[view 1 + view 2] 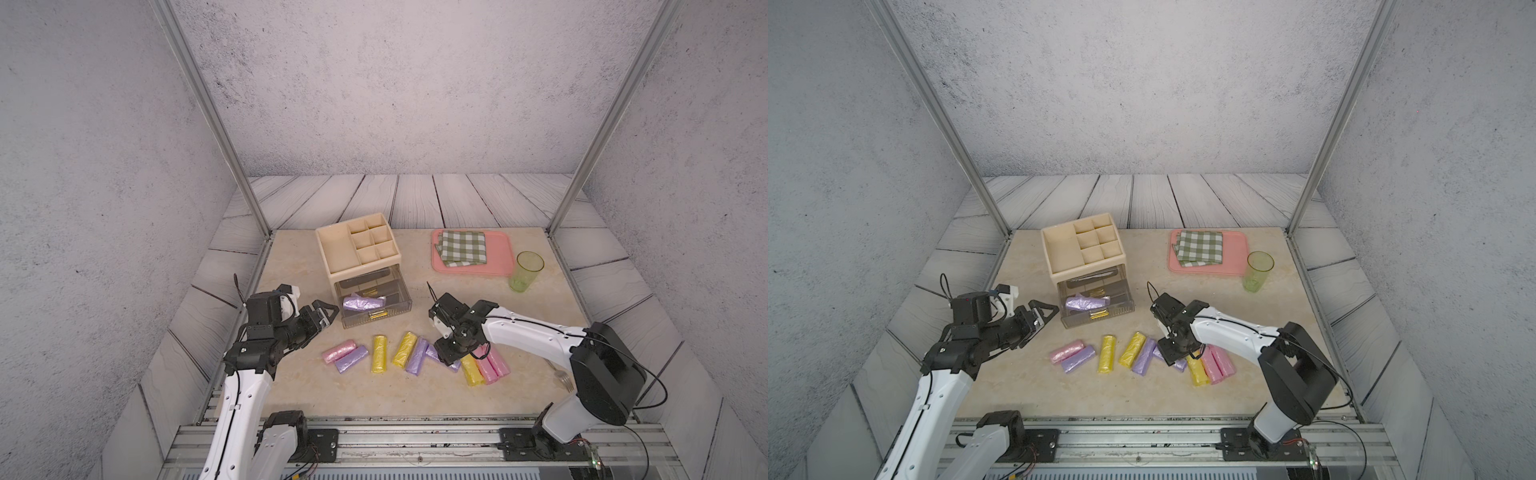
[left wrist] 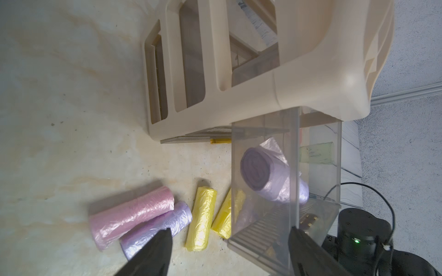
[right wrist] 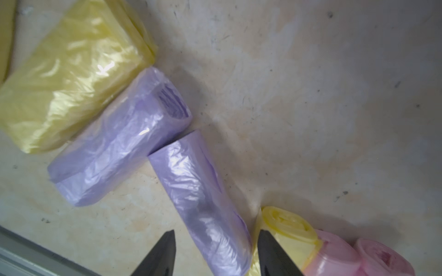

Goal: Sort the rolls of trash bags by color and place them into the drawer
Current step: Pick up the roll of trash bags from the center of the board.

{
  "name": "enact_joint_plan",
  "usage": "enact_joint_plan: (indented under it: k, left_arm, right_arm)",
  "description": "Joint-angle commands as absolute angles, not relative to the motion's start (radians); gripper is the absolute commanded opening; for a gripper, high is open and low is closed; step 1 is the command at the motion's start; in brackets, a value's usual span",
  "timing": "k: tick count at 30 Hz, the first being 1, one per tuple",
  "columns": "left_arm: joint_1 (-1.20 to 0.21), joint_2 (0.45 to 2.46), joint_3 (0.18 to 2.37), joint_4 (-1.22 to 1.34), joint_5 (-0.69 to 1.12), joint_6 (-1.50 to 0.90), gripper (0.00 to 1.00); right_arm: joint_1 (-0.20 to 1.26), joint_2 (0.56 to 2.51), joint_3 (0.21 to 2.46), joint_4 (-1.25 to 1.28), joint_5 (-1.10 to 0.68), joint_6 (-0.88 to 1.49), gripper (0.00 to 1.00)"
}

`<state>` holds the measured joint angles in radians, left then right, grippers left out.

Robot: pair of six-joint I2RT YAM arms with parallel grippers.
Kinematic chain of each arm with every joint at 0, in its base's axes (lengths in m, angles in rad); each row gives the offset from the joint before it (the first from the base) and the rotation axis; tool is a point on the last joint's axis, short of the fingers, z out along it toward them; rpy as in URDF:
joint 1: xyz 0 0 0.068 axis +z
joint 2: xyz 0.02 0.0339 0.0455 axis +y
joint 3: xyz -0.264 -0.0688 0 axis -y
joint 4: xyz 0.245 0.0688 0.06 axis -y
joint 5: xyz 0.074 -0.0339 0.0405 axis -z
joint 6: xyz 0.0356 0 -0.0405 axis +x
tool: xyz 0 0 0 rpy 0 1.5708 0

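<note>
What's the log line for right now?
left gripper: open, empty, beside drawer | right gripper: open astride lilac roll on table | drawer: pulled out, holds one purple roll | loose rolls: nine

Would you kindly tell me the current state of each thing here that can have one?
drawer: pulled open, holding one stowed purple roll.
left tool: open, empty.
right tool: open, astride a loose purple roll on the table.
green cup: upright.
checked cloth: folded, on the pink tray.
</note>
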<state>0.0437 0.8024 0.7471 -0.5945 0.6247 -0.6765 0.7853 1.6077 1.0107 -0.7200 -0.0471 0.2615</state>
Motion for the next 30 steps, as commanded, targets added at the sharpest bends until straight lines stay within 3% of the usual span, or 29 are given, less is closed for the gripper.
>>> enact_joint_plan:
  k: [1,11,16,18,24,30]
  left_arm:
    - [0.044,0.807,0.756,-0.583,0.650,-0.662,0.83]
    - [0.045,0.833,0.766,-0.566,0.663,-0.656,0.83]
    - [0.046,0.835,0.775,-0.566,0.660,-0.657,0.83]
    - [0.045,0.837,0.781,-0.566,0.657,-0.657,0.83]
    - [0.047,0.850,0.817,-0.571,0.653,-0.653,0.83]
    - [0.050,0.895,0.879,-0.546,0.653,-0.654,0.84]
  right_arm:
    - [0.790,1.669,1.055,-0.693,-0.042,0.232,0.61]
    - [0.790,1.774,1.052,-0.659,-0.028,0.249,0.56]
    - [0.790,1.756,1.028,-0.647,-0.020,0.250,0.39]
    - [0.787,1.726,1.016,-0.647,-0.016,0.254,0.34]
    - [0.741,1.538,0.992,-0.692,0.003,0.252,0.32]
    - [0.681,1.368,1.135,-0.762,0.082,0.126,0.31]
